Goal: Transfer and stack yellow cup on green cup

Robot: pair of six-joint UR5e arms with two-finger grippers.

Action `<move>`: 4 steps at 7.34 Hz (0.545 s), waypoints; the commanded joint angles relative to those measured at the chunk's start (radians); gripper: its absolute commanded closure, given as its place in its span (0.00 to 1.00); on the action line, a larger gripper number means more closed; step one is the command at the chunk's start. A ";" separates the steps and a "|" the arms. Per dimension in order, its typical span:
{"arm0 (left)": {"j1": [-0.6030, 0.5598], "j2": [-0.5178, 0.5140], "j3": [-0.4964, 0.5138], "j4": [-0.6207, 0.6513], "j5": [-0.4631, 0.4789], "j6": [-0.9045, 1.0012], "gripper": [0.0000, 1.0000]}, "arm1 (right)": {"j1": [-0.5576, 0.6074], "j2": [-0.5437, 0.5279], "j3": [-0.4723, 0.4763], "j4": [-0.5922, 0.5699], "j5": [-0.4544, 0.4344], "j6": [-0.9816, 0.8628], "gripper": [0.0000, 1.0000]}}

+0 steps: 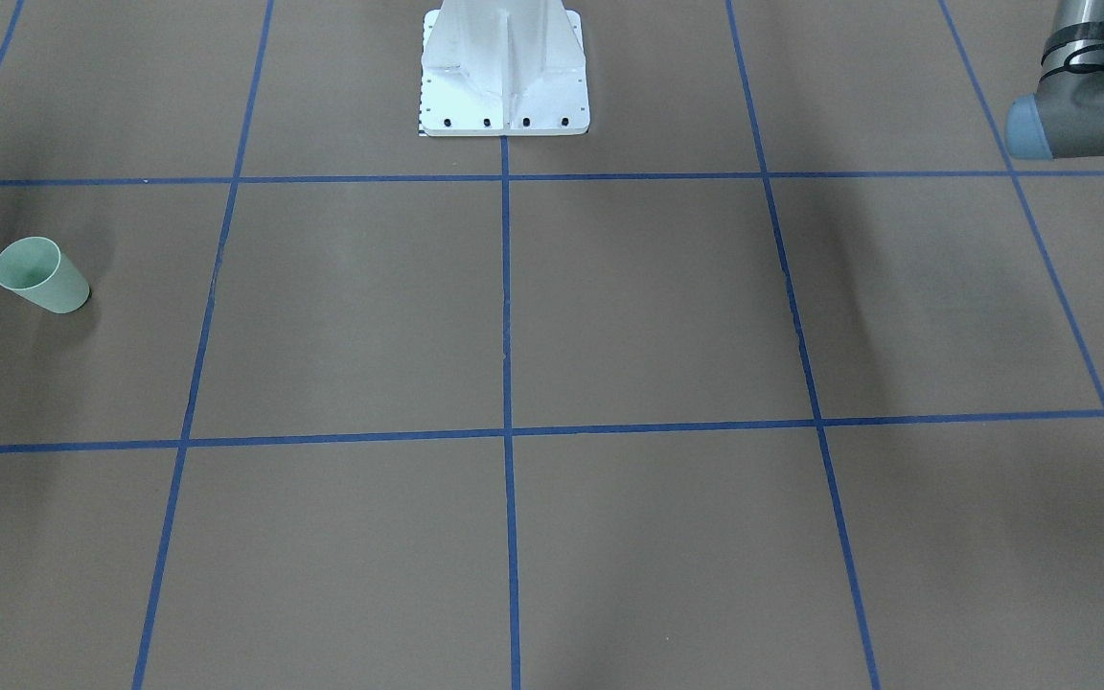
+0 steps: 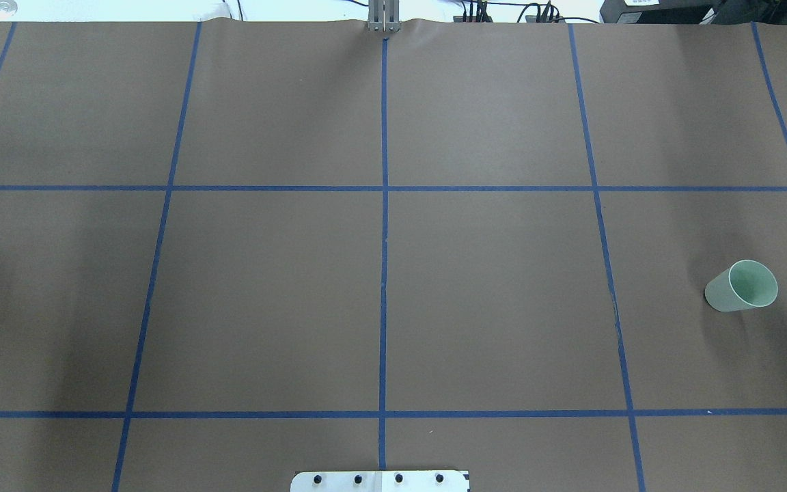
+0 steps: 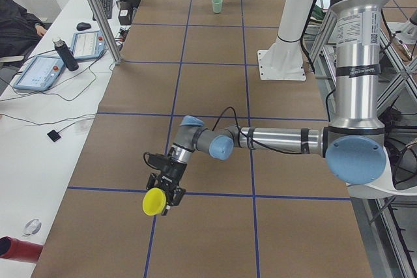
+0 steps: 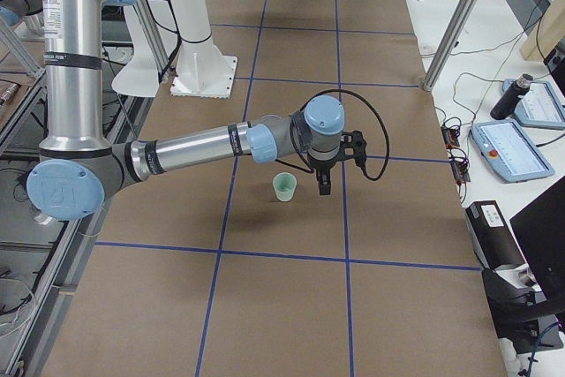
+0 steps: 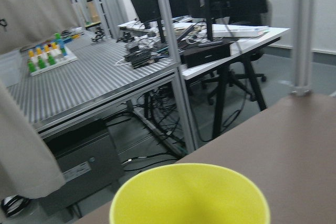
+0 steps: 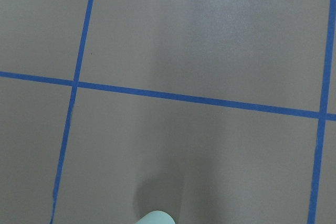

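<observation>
- Nearest, seen from the table's left end, the left gripper (image 3: pixel 165 198) reaches high over the near part of the table. The yellow cup (image 3: pixel 154 202) is at its tip, clear of the table (image 3: pixel 215 115) and tipped on its side.
- The cup's rim fills the bottom of the left wrist view, yet no finger shows there — even so, the hand is closed on it.
- Between the two cups lies brown table crossed by blue tape lines (image 2: pixel 384 273), so the carry looks like a long one. The cup is best turned upright early and moved level and slowly, probably toward mid-table for a hand-over.
- Far off on the right side, the green cup (image 4: pixel 283 187) stands upright with its mouth open.
- The right gripper (image 4: pixel 323 190) hangs well above the table, some way off from it, apparently not touching. It is wide open.
- To stack well, centre the yellow base over the green mouth and lower it straight — a sideways nudge could tip so light a cup.
</observation>
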 commanded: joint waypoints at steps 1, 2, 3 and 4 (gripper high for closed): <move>0.098 -0.188 0.006 -0.142 -0.012 0.174 1.00 | 0.002 0.003 0.013 0.001 -0.005 0.003 0.00; 0.167 -0.249 0.007 -0.211 -0.018 0.243 1.00 | 0.002 0.012 0.006 0.001 -0.006 0.012 0.00; 0.218 -0.310 0.007 -0.222 -0.088 0.311 1.00 | 0.002 0.015 0.006 0.003 -0.006 0.012 0.00; 0.244 -0.361 0.007 -0.247 -0.146 0.369 1.00 | 0.002 0.022 0.006 0.001 -0.006 0.014 0.00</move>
